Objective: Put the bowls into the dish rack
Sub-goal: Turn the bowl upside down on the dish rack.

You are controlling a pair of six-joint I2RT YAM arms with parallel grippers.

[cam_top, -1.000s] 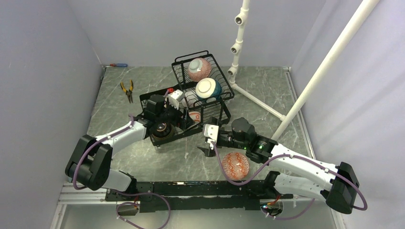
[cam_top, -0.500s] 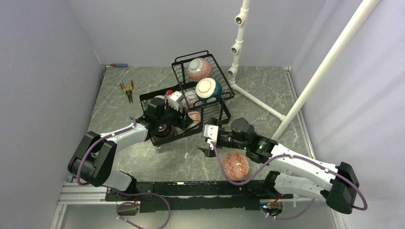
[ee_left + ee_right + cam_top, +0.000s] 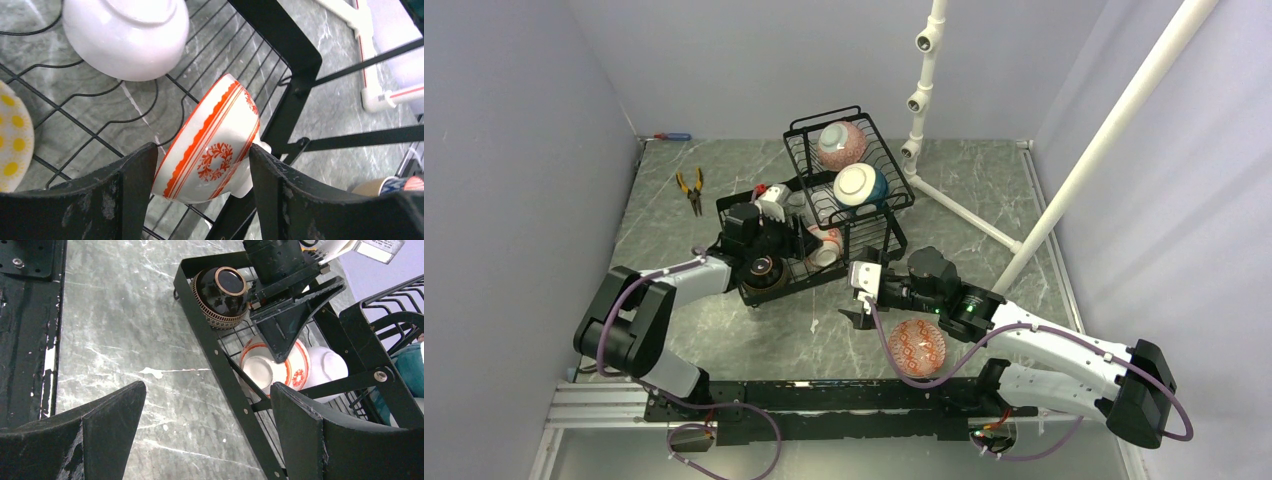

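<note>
red-and-white bowl (image 3: 210,145): in the lower base of the dish rack (image 3: 215,352), centre of the overhead view. tilted up on its edge, opening turned to upper left of the left wrist view, foot to the right, near the rack's corner post.

left pincer (image 3: 202,147): one finger (image 3: 132,195) on each side of that bowl, inner edges right at rim and foot. whether they actually pinch it, cannot tell.

same base, other bowls: white bowl (image 3: 127,35) upside down just above the tilted one, apart from it. yellow-dotted bowl (image 3: 12,135) at the left frame edge, only a sliver shows. dark brown bowl (image 3: 220,292) at the rack's near-left corner, foot ring showing, beside the left wrist.

basket tier (image 3: 889,158): raised, upper part of the rack. pink bowl (image 3: 842,143) at the far end, teal-and-white bowl (image 3: 860,185) nearer, both foot up.

not in the rack: red-patterned bowl (image 3: 917,347) on the desk (image 3: 984,190), lower centre, just beside the right forearm.

right pincer (image 3: 861,295): released, jaws wide, nothing between them. it hangs over bare desk just outside the rack's near rail, between the rack and the red-patterned bowl.

outer items: pliers (image 3: 690,188) on the desk, upper left, well apart from the rack. white pipe stand (image 3: 921,100) to the right of the basket tier, one long pipe slanting across the right of the frame.
</note>
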